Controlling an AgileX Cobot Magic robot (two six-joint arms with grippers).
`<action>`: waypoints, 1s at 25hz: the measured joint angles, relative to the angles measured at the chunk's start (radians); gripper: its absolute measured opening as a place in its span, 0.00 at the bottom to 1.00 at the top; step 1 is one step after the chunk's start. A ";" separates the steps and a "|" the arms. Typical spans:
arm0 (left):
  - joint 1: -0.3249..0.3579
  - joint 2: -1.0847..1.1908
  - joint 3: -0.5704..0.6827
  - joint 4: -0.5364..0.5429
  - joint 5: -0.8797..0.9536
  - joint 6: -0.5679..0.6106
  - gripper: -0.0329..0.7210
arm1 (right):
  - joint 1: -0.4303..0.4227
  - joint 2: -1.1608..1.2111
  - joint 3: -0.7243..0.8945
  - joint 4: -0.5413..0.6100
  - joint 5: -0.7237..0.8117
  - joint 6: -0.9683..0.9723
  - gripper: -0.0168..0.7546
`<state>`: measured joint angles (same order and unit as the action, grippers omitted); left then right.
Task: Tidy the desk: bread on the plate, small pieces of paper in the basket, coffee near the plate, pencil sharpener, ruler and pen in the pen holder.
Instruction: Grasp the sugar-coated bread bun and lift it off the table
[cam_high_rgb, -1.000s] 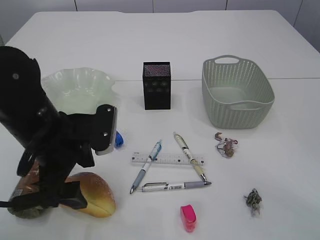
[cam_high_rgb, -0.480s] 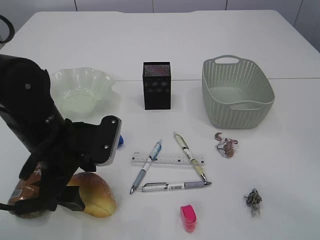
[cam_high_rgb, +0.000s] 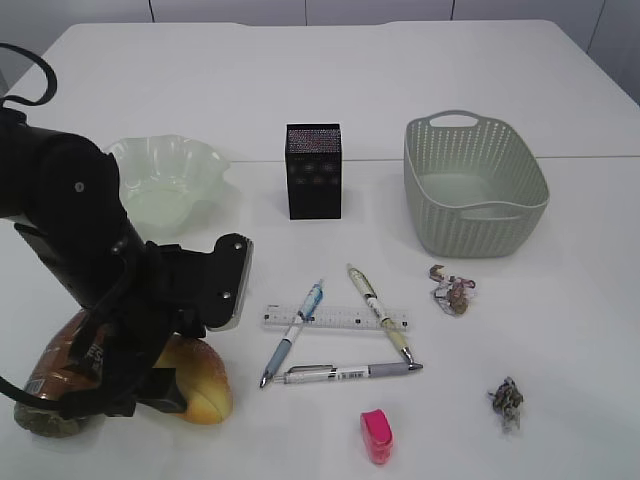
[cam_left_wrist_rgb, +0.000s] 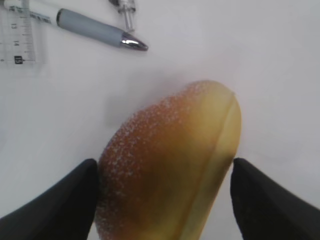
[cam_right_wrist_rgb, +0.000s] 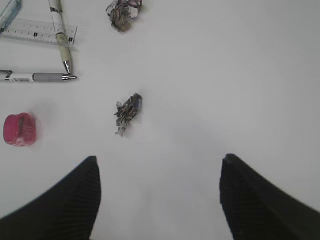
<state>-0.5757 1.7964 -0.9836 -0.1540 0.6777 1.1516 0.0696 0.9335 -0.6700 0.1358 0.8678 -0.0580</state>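
The bread (cam_high_rgb: 205, 385) lies on the desk at front left, and in the left wrist view this bread (cam_left_wrist_rgb: 170, 165) sits between the fingers of my left gripper (cam_left_wrist_rgb: 163, 162). The jaws stand open astride it, the left finger (cam_left_wrist_rgb: 75, 195) against its crust. The coffee (cam_high_rgb: 55, 375) lies beside it, partly under the arm. My right gripper (cam_right_wrist_rgb: 160, 165) hangs open over bare desk, near the grey paper (cam_right_wrist_rgb: 127, 112). The plate (cam_high_rgb: 165, 180), pen holder (cam_high_rgb: 314, 170) and basket (cam_high_rgb: 475, 185) stand along the back.
The ruler (cam_high_rgb: 335, 319) lies mid-desk with three pens (cam_high_rgb: 345, 372) across and around it. A pink pencil sharpener (cam_high_rgb: 377, 436) sits at the front. A pinkish paper scrap (cam_high_rgb: 452, 290) and the grey scrap (cam_high_rgb: 507, 400) lie to the right.
My left arm has moved down and forward over the bread, and its jaws have narrowed a little around it. It now hides a small blue object that showed earlier. The right gripper is unchanged.
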 joint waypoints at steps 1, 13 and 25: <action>0.000 0.004 0.000 -0.001 -0.010 0.000 0.83 | 0.000 0.000 0.000 0.000 0.000 0.000 0.73; 0.000 0.054 -0.010 -0.048 -0.027 0.004 0.82 | 0.000 0.000 0.000 0.000 0.000 0.000 0.73; 0.000 0.071 -0.008 -0.057 -0.023 0.004 0.55 | 0.000 0.008 -0.002 0.000 0.004 0.000 0.73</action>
<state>-0.5757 1.8676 -0.9914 -0.2105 0.6549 1.1554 0.0696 0.9419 -0.6716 0.1358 0.8719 -0.0580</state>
